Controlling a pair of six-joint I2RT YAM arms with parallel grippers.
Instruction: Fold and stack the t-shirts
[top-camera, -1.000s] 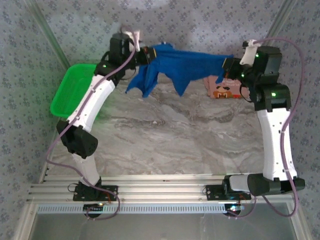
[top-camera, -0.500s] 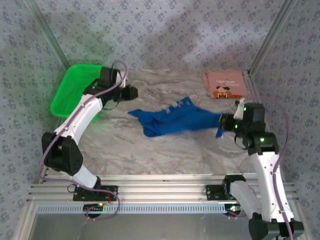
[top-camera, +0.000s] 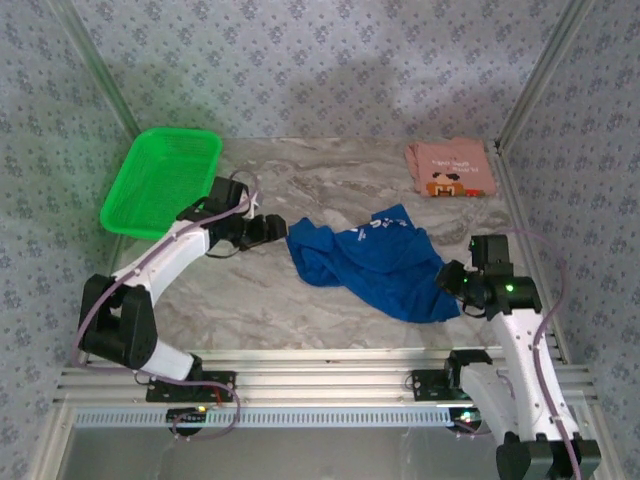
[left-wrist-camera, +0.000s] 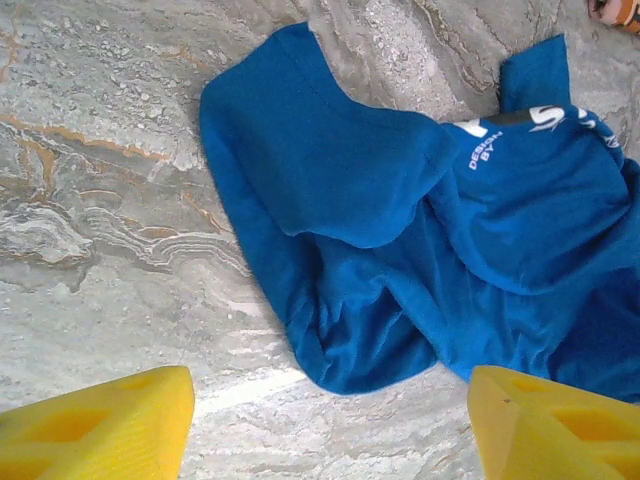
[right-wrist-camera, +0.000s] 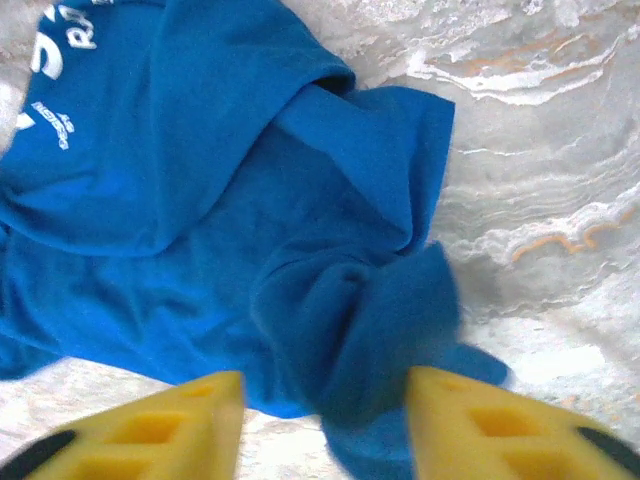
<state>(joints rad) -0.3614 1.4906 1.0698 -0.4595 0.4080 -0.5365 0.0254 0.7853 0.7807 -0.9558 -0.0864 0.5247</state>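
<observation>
The blue shirt was seen lying crumpled on the marble table, spread between the two grippers, with white lettering turned up near its far edge. The left gripper was held low just beside the shirt's left edge. In the left wrist view its yellow fingers were spread wide, with nothing grasped and the cloth lying just ahead of them. The right gripper was placed at the shirt's near right corner. Its fingers were parted, and a bunched, blurred fold of blue cloth was seen between them, not pinched as far as could be told. The pink shirt was laid folded at the far right corner of the table, well apart from the blue one. A green basket was set at the far left corner.
</observation>
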